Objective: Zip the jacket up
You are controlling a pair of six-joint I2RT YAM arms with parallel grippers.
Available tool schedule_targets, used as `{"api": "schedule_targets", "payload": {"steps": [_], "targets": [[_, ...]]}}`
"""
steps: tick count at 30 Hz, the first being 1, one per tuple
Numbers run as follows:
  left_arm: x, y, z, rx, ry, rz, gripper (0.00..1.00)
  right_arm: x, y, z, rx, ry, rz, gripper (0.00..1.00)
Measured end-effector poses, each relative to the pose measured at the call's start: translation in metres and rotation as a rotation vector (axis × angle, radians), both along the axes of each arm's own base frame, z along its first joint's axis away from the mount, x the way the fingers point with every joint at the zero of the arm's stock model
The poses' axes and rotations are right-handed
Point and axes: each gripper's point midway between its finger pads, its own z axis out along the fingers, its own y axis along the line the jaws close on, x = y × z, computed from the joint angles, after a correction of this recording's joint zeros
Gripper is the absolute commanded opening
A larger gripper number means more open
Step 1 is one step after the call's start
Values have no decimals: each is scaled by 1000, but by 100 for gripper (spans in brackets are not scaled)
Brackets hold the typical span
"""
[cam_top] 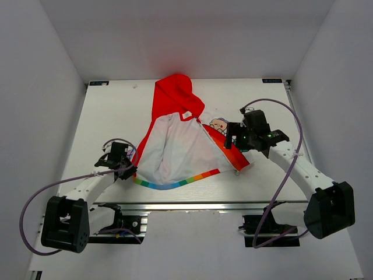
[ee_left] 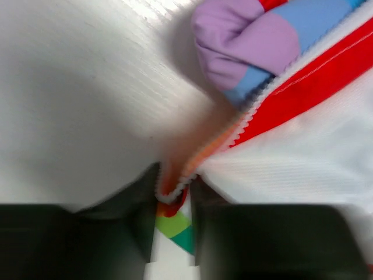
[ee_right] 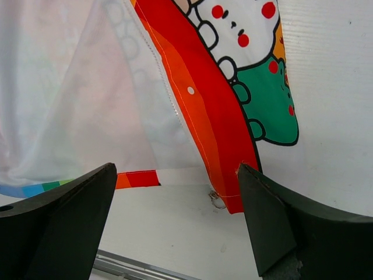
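1. We see the jacket [cam_top: 175, 149] lying open mid-table [cam_top: 111, 111]. Its white lining faces up, the red hood [cam_top: 175, 93] is twd the far edge, and the rainbow hem [cam_top: 175, 185] is twd the near edge.
2. The L claw [cam_top: 129, 169] is at the jacket's near-left corner.
3. In the L wrist view, its fingers [ee_left: 87, 239] are pinched narrow on that hem corner. The zip teeth [ee_left: 243, 121] run up and away from the grip.
4. The R claw [cam_top: 236, 139] is over the jacket's right front flap, just beside the cartoon print [cam_top: 218, 124].
5. In the R wrist view, its fingers [ee_right: 58, 221] are spread wide and hold nothing. The red-orange front edge [ee_right: 215, 128] lies btw them, w/ a small metal ring [ee_right: 217, 200] at its bottom corner.
6. The R claw doesn't touch the fabric.
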Motion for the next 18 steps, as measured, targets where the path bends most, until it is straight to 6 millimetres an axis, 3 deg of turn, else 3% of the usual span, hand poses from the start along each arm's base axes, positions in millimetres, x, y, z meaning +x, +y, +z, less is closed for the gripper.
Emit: {"api": "schedule_targets", "payload": {"steps": [2, 9, 11, 15, 18], "targets": [[0, -1, -2, -9, -27, -9, 0, -3, -2, -4, -3, 8, -7, 89], [-3, -1, 9, -8, -59, -31, 0, -9, -10, -3, -16, -3, -34, 89], [1, -1, 27, -5, -82, -43, 0, -11, -13, 1, -18, -17, -47, 89], [30, -14, 90, -9, -209, -98, 0, -16, -23, 8, -18, -49, -101, 89], [42, -50, 134, 10, -281, -215, 0, -22, -33, 4, -21, -45, -156, 89]]}}
